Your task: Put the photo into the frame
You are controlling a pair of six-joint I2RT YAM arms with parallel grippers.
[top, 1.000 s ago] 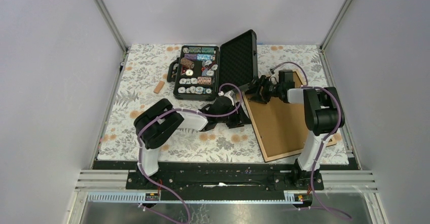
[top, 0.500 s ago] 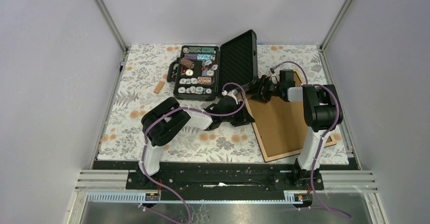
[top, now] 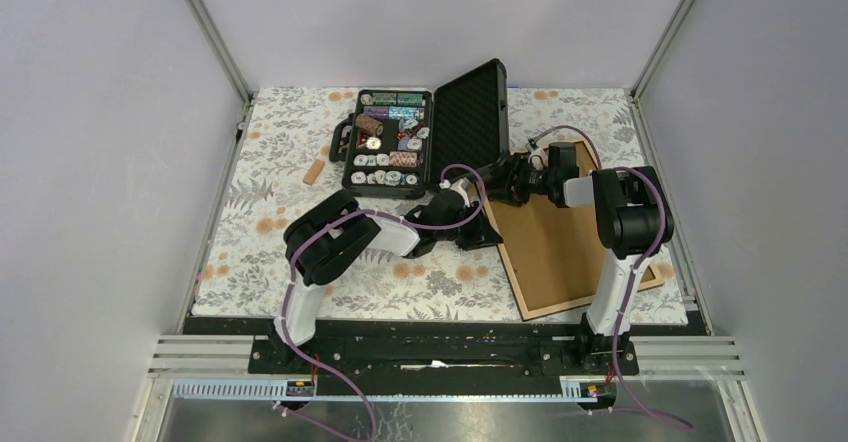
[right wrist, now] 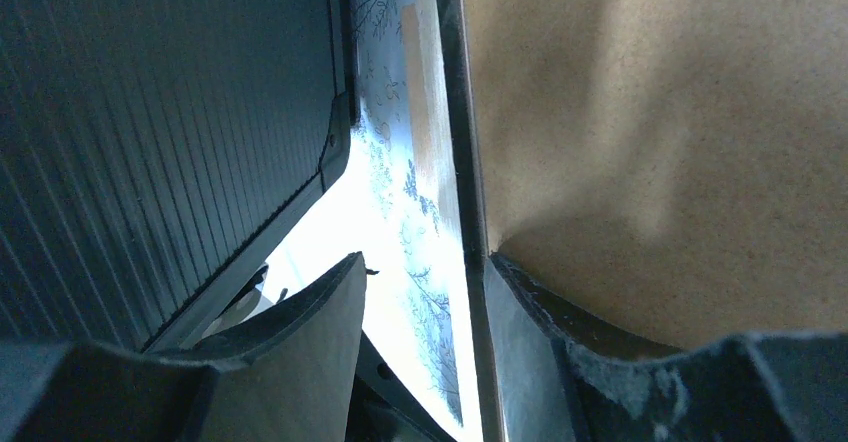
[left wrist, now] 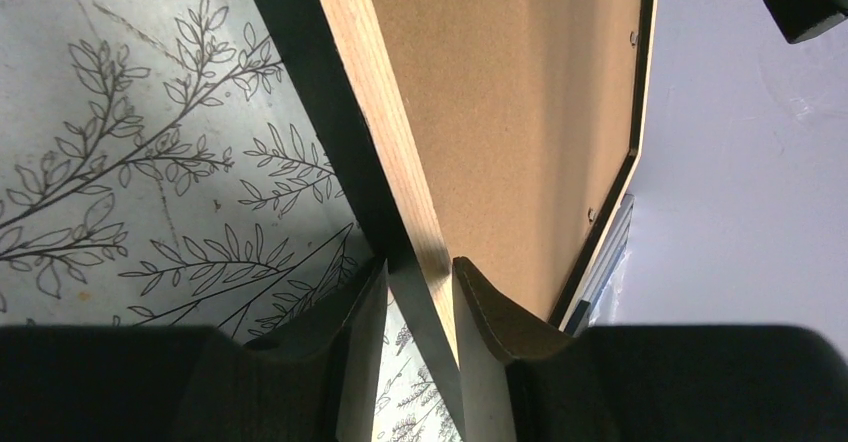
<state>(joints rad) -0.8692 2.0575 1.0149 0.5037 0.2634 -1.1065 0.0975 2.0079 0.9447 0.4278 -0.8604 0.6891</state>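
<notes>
The frame lies back side up on the right of the table, brown board inside a light wood rim. My left gripper is at its left edge; in the left wrist view the jaws are closed on the wood rim, which touches both fingers. My right gripper is at the frame's far left corner; in the right wrist view it is open around the frame's edge. The photo is not in view.
An open black case of poker chips stands at the back middle, its raised lid close beside the right gripper and filling the left of the right wrist view. A small brown piece lies left of the case.
My left gripper has moved right, up to the frame's left edge. My right gripper has stayed at the frame's far corner.
</notes>
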